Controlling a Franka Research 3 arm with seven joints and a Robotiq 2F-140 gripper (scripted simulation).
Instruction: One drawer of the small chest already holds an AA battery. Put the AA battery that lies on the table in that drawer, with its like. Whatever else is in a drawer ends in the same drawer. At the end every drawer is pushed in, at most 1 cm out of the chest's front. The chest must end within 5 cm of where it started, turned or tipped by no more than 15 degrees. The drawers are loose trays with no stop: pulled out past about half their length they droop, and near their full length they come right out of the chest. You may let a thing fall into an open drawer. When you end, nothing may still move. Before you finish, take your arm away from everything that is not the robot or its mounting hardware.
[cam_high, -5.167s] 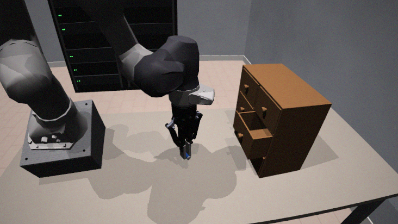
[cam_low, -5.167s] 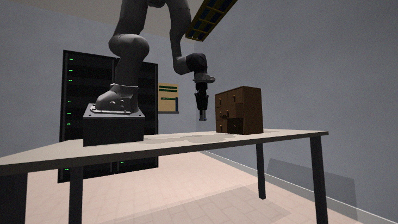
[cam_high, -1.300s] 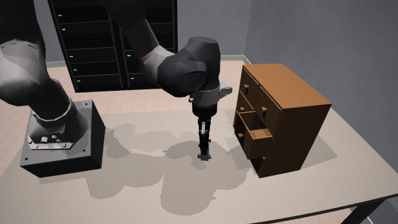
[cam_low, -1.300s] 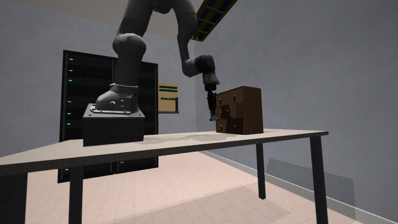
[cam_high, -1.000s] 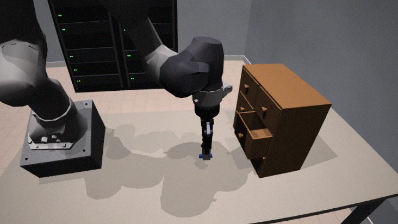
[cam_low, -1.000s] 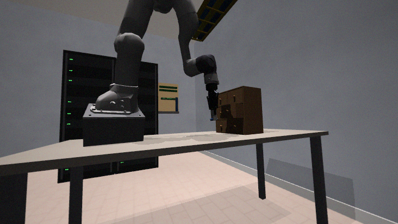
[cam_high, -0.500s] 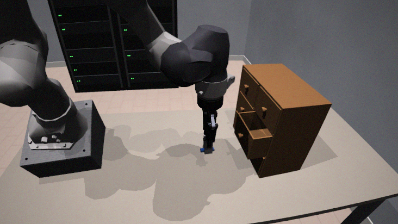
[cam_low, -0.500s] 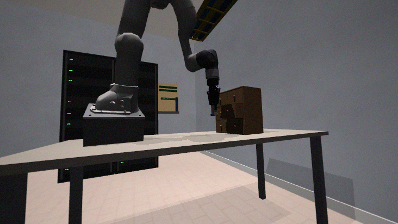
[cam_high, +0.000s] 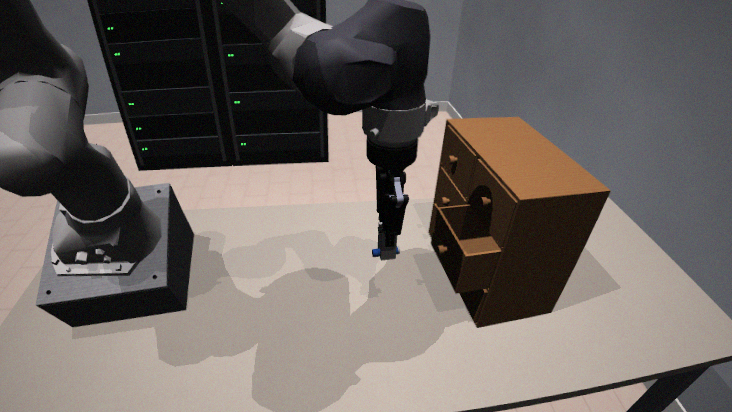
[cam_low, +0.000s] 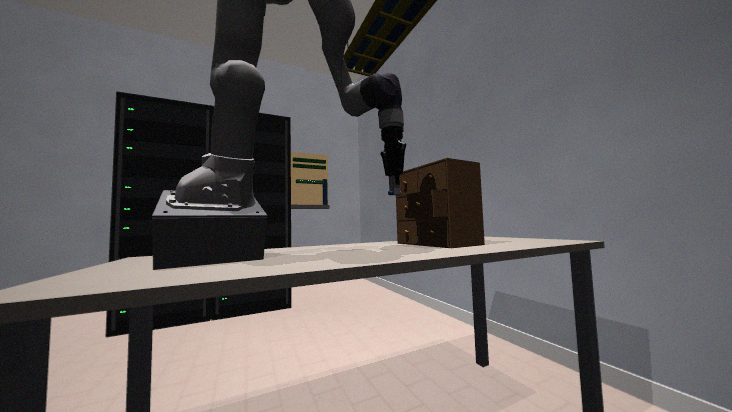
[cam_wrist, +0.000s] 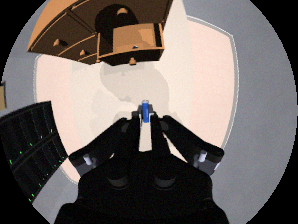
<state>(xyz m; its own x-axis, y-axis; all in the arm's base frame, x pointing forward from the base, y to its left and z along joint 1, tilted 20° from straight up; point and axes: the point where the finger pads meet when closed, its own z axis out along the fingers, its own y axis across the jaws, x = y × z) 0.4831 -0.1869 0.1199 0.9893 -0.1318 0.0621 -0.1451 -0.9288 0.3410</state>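
One blue battery (cam_high: 376, 252) (cam_low: 391, 192) (cam_wrist: 145, 114) is in the gripper (cam_high: 387, 251) (cam_low: 393, 188) (cam_wrist: 145, 110), and its fingers are almost closed, with only the thin body of the battery between the tips. The battery lies level across the fingertips, and in the top view its two ends come out, one at each side. The gripper points downward, and it holds the battery in the air above the table (cam_high: 215, 378) (cam_low: 317, 273) (cam_wrist: 85, 85), in front of the chest (cam_high: 553, 255) (cam_low: 465, 204) (cam_wrist: 44, 28) and apart from it.

The chest stands upright on the table, with two columns and three rows of drawers. One drawer (cam_high: 478, 268) (cam_low: 439, 203) (cam_wrist: 131, 56), of the middle row, is pulled out; in the exterior view it belongs to the right column. Its tray is open at the top, and its knob (cam_high: 443, 248) (cam_low: 417, 203) (cam_wrist: 132, 61) looks toward the robot's side. Near the inside of its front wall, the wrist view shows a small greyish thing (cam_wrist: 135, 47), too small for me to say what it is. The shadow of the arm falls over a part of the chest's front. The arm's base (cam_high: 179, 255) (cam_low: 208, 240) stands at the other side of the table, well apart from the chest.
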